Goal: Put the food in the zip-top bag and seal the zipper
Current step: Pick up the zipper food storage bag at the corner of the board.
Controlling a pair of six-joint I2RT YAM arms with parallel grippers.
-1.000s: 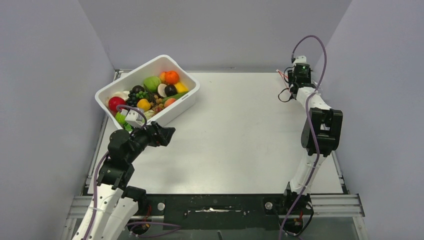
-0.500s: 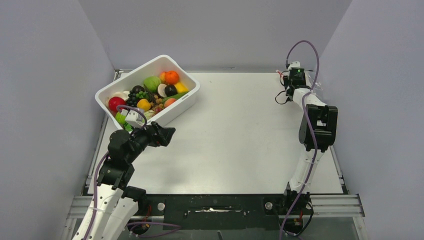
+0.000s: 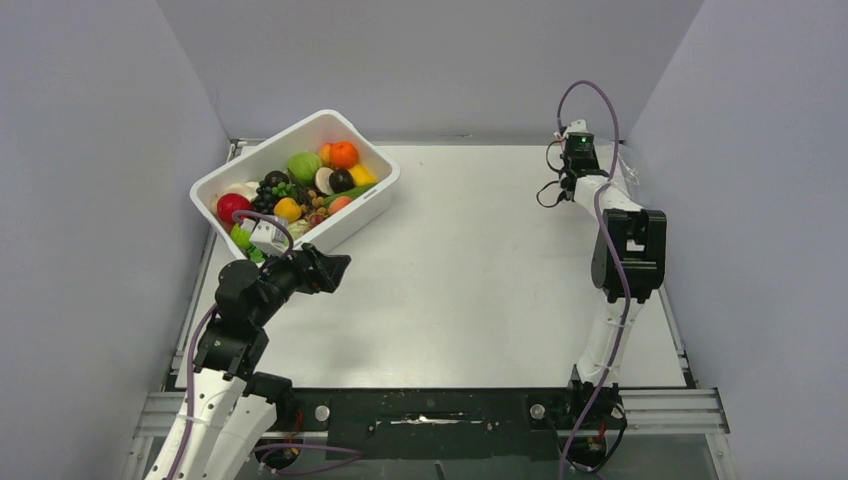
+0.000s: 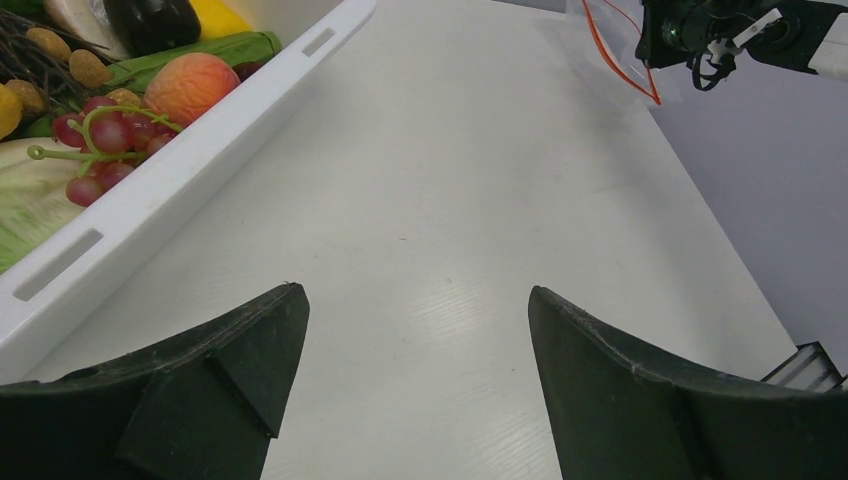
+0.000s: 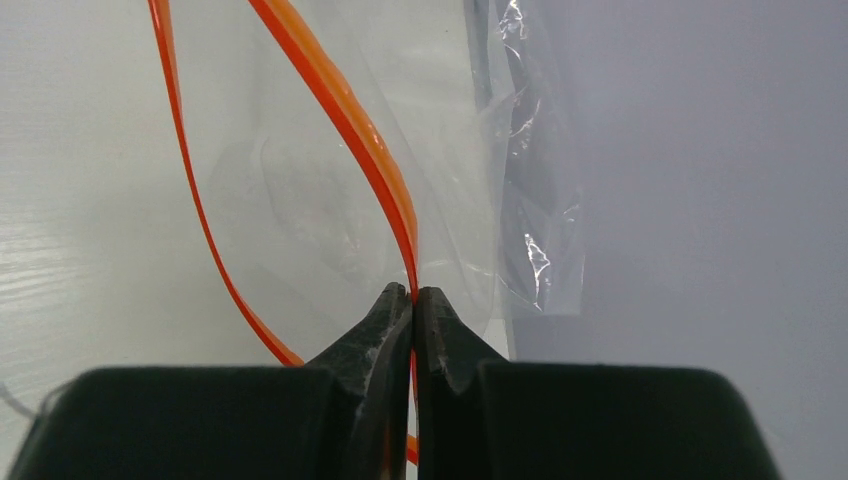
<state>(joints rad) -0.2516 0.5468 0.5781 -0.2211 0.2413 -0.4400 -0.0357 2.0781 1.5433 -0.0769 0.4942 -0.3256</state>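
The right gripper [image 5: 413, 300] is pictured clenched, its fingertips pressed together on the red-orange zipper [image 5: 345, 115] of the zip-top bag [image 5: 300, 210]. The bag is held at the far right edge of the table [image 3: 480, 260], its mouth parted in a loop. The left gripper [image 4: 415, 340] is seen spread wide over the tabletop, just beside the white bin [image 4: 190, 185], which is filled with fruit and vegetables.

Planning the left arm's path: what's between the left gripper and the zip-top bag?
Nothing but bare table from the left gripper to the zip-top bag; the left wrist view shows it.
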